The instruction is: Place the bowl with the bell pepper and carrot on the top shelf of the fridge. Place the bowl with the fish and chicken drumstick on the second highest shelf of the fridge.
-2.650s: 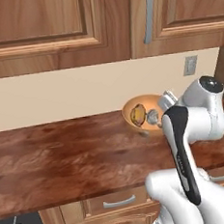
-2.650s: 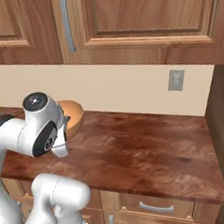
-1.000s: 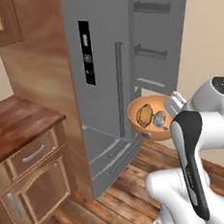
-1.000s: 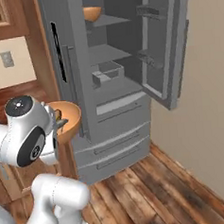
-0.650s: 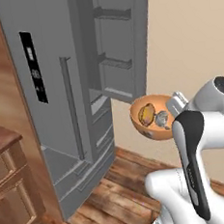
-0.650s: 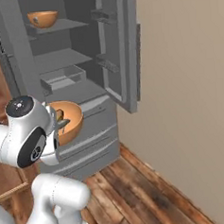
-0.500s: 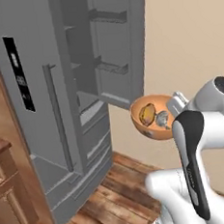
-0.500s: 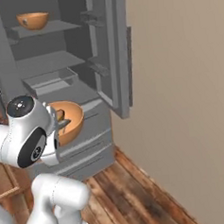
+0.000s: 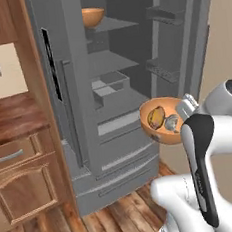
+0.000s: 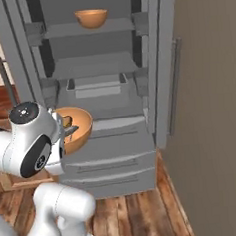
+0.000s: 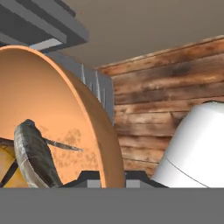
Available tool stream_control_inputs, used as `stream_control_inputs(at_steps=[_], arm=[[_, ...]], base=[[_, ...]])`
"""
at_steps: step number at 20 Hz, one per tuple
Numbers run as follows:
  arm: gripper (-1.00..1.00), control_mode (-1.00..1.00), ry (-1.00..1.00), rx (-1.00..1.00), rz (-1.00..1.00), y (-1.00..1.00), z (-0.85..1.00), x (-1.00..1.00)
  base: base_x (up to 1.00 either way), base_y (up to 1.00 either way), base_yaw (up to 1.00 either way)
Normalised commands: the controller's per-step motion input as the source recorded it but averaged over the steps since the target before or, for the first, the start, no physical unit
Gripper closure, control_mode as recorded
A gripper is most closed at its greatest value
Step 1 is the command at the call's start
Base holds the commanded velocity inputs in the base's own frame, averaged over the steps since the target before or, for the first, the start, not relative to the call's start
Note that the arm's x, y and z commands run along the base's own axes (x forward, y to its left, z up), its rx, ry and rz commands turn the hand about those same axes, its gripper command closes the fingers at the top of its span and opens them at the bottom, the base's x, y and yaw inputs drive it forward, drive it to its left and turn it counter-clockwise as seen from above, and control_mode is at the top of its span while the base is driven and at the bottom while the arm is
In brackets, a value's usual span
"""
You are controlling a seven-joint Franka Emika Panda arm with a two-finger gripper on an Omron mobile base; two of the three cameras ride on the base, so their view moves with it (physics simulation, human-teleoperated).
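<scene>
Gripper (image 9: 184, 112) clamped on rim of meat bowl (image 9: 163, 121), fish (image 9: 172, 123) & drumstick (image 9: 156, 117) inside, held in front of open fridge (image 10: 107, 115), below shelf level. Veg bowl (image 10: 91, 17) on top shelf (image 10: 89, 28), contents prob. too small to tell. Step: carrying 2nd bowl. Next: lift, reach in to second shelf (image 10: 94, 65).

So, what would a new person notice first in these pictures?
Probably the open grey fridge, with one orange bowl already on its top shelf. Next, the second bowl, holding a drumstick and a fish, held by the gripper in front of the fridge.
</scene>
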Motion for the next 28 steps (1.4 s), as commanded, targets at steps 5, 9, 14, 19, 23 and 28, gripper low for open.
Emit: stream_control_inputs(at_steps=[5, 9, 14, 19, 23, 28], arm=[[1.0, 1.0, 0.0, 0.0, 0.0, 0.0, 0.0, 0.0], [1.0, 1.0, 0.0, 0.0, 0.0, 0.0, 0.0, 0.0], [1.0, 1.0, 0.0, 0.0, 0.0, 0.0, 0.0, 0.0], [1.0, 1.0, 0.0, 0.0, 0.0, 0.0, 0.0, 0.0], [1.0, 1.0, 0.0, 0.0, 0.0, 0.0, 0.0, 0.0], [1.0, -1.0, -0.03, -0.06, 0.0, 0.1, 0.03, 0.35]], base=[[0.28, -0.89, 0.64], [0.48, -0.73, 0.29], [0.9, -0.14, 0.08], [1.0, 0.18, 0.0], [0.89, 0.23, 0.0], [0.44, 0.26, 0.0]])
